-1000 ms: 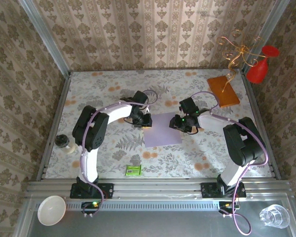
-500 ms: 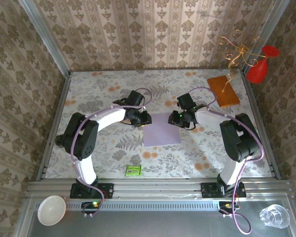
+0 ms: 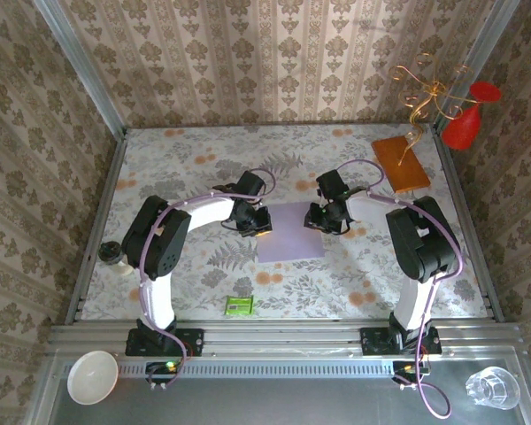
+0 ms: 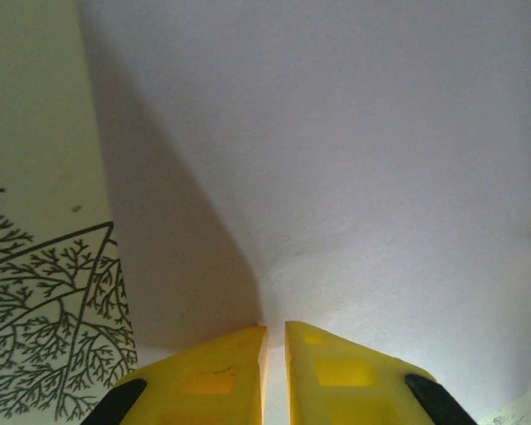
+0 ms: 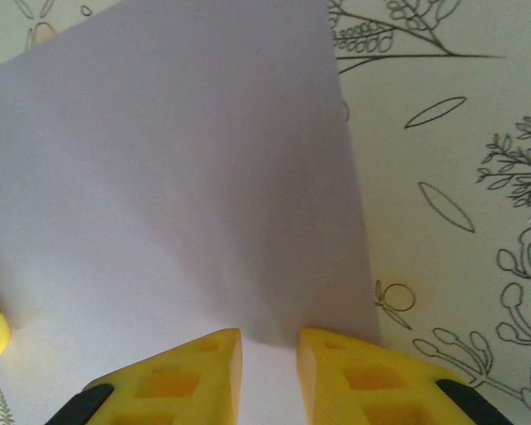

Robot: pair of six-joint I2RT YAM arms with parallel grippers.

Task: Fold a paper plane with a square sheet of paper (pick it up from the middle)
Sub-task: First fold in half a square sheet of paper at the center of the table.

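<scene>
Left pincer [image 4: 275, 329] nearly closed, over left part of square sheet of paper [image 3: 290, 235]; sheet lies flat. Right pincer [image 5: 270, 335] jaws narrowly apart over sheet's right edge. Sheet lies at middle of bench [image 3: 203, 168], between both pincers.

light: bright, even | shadow: soft wedge on square sheet of paper [image 4: 354, 133], left wrist | top: sharp

I am working in a lab test cell dressed up as a home. Patterned wallpaper [image 3: 283, 62] is covering the walls along the top and sides, and a floral cloth [image 3: 186, 168] is covering the table. A bare metal rail [image 3: 283, 339] is running across the bottom, carrying my arm bases [image 3: 164, 341].
</scene>
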